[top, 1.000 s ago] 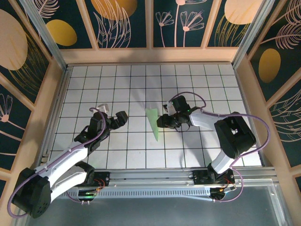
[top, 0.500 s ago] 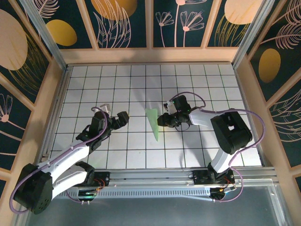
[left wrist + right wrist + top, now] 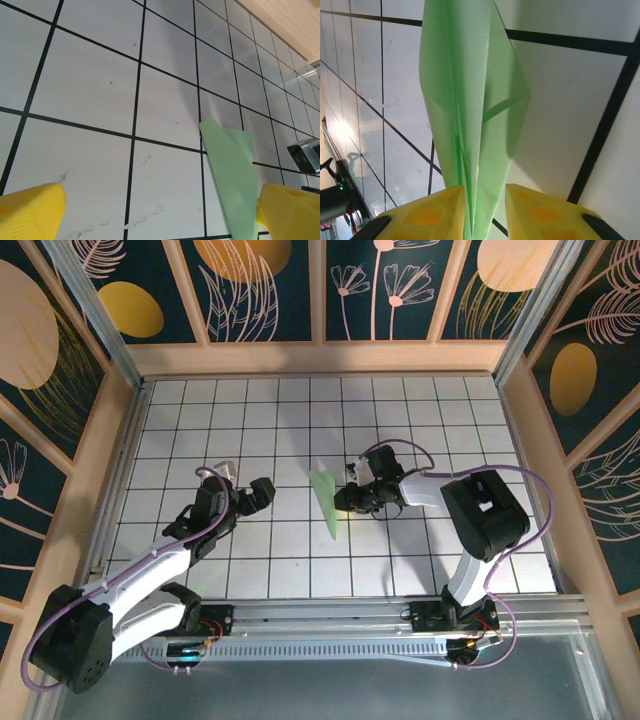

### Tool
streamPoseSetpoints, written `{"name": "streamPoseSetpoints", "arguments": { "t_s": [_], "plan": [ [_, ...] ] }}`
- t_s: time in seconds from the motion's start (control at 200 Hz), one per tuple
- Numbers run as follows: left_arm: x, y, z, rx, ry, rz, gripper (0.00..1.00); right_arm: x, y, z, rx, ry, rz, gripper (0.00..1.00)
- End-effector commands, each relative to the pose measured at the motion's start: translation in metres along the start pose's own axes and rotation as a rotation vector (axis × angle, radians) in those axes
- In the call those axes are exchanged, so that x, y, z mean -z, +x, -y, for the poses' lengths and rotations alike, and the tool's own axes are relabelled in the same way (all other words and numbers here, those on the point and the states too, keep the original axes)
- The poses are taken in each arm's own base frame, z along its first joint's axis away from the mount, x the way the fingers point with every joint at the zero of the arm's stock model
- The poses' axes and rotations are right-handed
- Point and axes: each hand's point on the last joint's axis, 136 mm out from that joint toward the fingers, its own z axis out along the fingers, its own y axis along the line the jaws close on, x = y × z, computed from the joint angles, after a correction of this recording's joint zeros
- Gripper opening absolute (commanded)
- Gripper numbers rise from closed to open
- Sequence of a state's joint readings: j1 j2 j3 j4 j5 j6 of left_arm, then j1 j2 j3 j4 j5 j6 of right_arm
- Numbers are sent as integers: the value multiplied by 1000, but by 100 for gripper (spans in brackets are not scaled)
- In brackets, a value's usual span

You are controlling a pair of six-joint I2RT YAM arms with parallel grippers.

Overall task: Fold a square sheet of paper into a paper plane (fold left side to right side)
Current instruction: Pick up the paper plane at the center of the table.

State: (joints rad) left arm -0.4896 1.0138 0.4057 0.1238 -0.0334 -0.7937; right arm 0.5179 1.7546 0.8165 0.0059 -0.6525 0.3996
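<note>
Left claw (image 3: pixel 245 490) is hovering over the left-centre of the white gridded tabletop (image 3: pixel 200 410), well in from the left edge. It's sitting released, jaws spread wide. In the left wrist view its yellow fingertips (image 3: pixel 30 212) are showing in the two bottom corners with tiles and part of the green paper between them and nothing in the grip. From above, this claw is sitting apart from the paper.

The paper plane (image 3: pixel 326 505) is lying around the middle of the tabletop. It's a slim pale green dart, with the wide end facing the far edge and the pointed tip facing the near edge. In the left wrist view it (image 3: pixel 232 180) is showing as a long wedge across the grid lines. In the right wrist view its layered creases (image 3: pixel 470 100) are showing, with one flap lifting and casting a shadow on the tiles.

Right claw (image 3: pixel 345 498) is reaching in from the right side, just beside the plane. Its yellow fingers (image 3: pixel 427 212) are flanking the plane's folded body with a narrow gap. I cannot tell if they are actually pinching it.
</note>
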Motion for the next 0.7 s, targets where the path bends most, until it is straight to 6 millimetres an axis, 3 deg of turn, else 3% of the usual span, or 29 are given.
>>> {"name": "streamPoseSetpoints", "arguments": {
  "t_s": [0.0, 0.51, 0.696],
  "plan": [
    [1, -10, 10, 9, 33, 22, 99, -4, 4, 0, -14, -32, -13, 26],
    [2, -8, 6, 8, 21, 22, 99, -15, 1, -15, 9, -34, -20, 13],
    [3, -9, 5, 4, 14, 29, 99, 0, -10, -24, 36, 55, 22, 6]
  ]
}}
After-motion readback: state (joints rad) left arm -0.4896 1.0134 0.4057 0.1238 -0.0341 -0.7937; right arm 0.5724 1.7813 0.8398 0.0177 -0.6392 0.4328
